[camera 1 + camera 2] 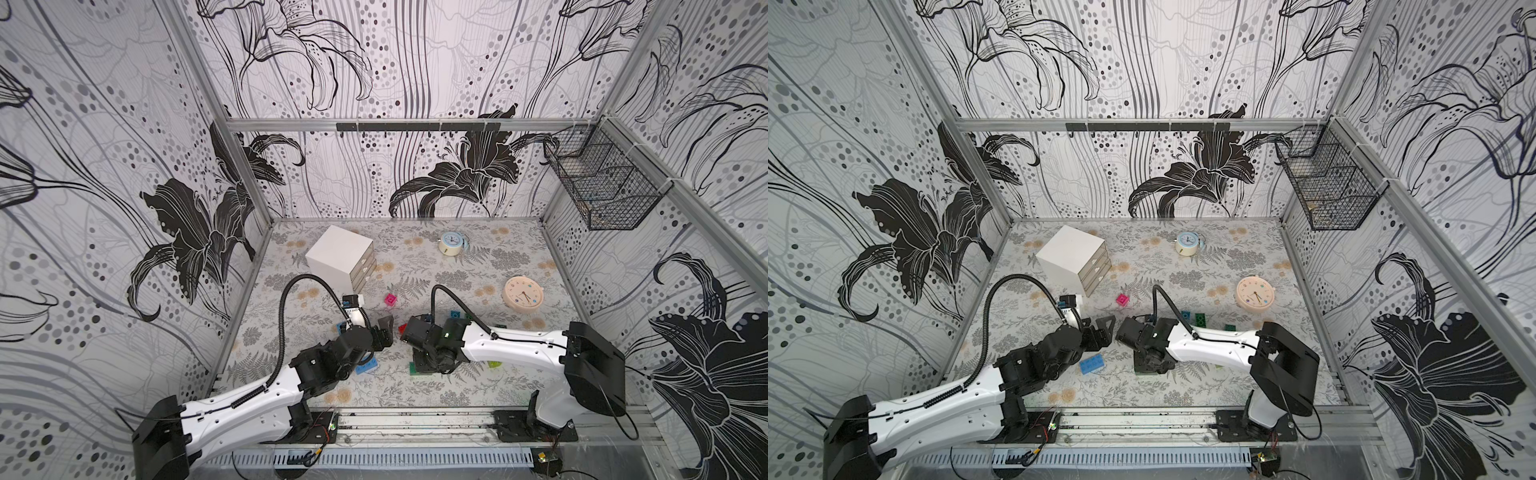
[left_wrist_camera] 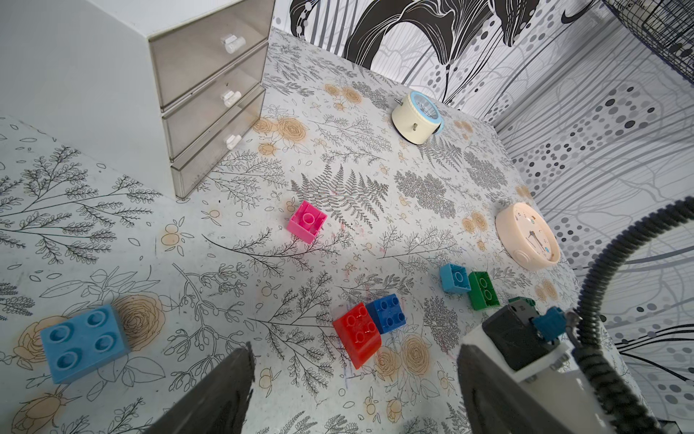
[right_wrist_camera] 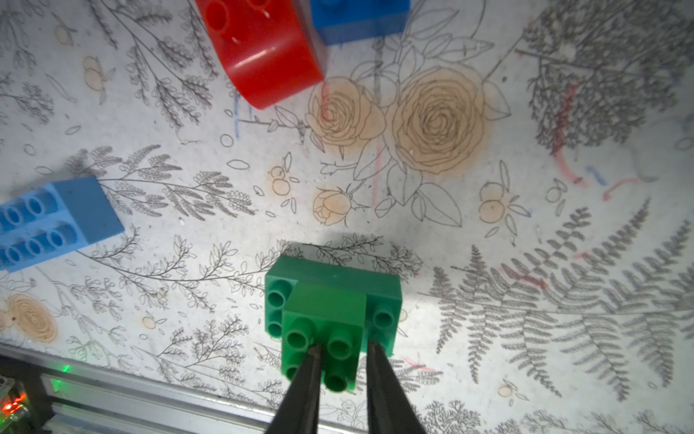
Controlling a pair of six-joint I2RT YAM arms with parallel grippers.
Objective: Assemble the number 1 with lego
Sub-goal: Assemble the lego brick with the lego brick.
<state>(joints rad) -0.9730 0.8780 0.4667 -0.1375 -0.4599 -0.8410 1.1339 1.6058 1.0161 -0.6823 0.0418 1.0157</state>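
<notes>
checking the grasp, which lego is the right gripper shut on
The small green brick atop the longer green brick; the right gripper pinches its studs. The red brick and blue brick lie untouched.

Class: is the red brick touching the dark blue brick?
Touching. The left wrist view shows the red brick abutting the dark blue brick, no gap.

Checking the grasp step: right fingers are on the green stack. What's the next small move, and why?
Probably a short straight lift. The right gripper has its fingers shut on the upper green brick, which sits on the longer green brick on the table; a small rise would show whether both come up joined.
</notes>
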